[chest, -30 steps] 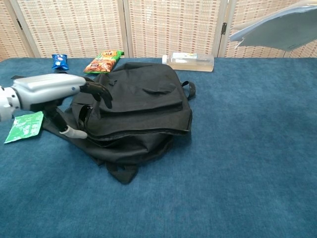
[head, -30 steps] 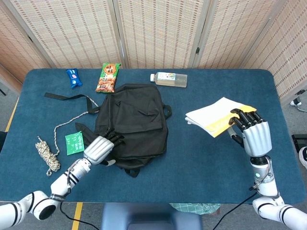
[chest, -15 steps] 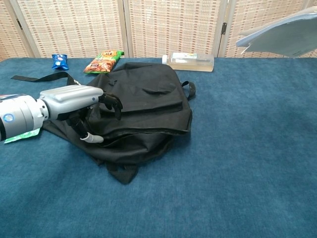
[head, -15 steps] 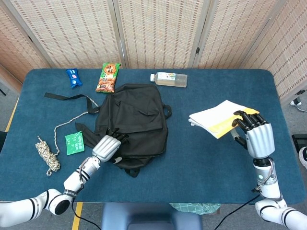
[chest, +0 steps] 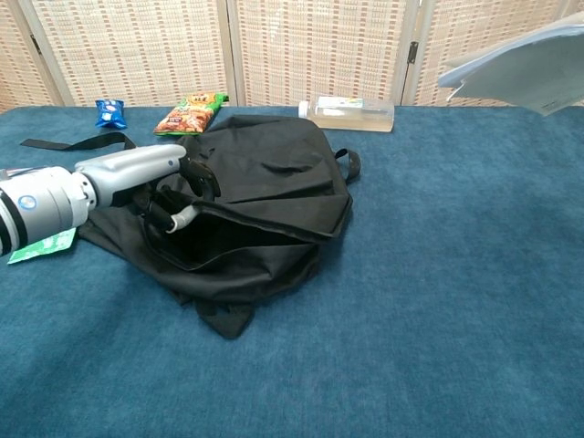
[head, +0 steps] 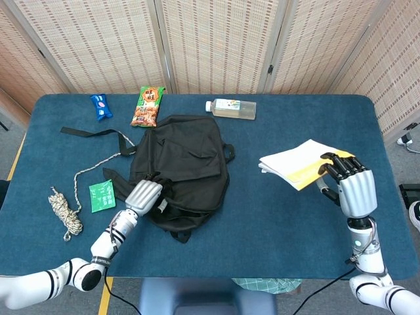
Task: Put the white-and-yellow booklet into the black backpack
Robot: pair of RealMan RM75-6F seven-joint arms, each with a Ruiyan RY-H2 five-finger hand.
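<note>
The left hand [chest: 173,187] grips the near edge of the backpack [head: 187,167], fingers curled over the upper lip of its opening and lifting it, so a dark gap shows beneath the flap. The bag lies flat on the blue table [head: 275,216]. The right hand [head: 348,184] is off to the right of the backpack, well apart from it, holding the white-and-yellow booklet [head: 298,163] by its right end, raised above the table. To the left of the backpack lie a small green packet [head: 102,195], a coiled rope [head: 64,210] and a black strap [head: 92,132]. Beyond the backpack, near the far edge, sit a clear bottle [head: 231,108] on its side, an orange snack bag [head: 148,105] just behind the bag, and a blue wrapper [head: 101,106] farther left
</note>
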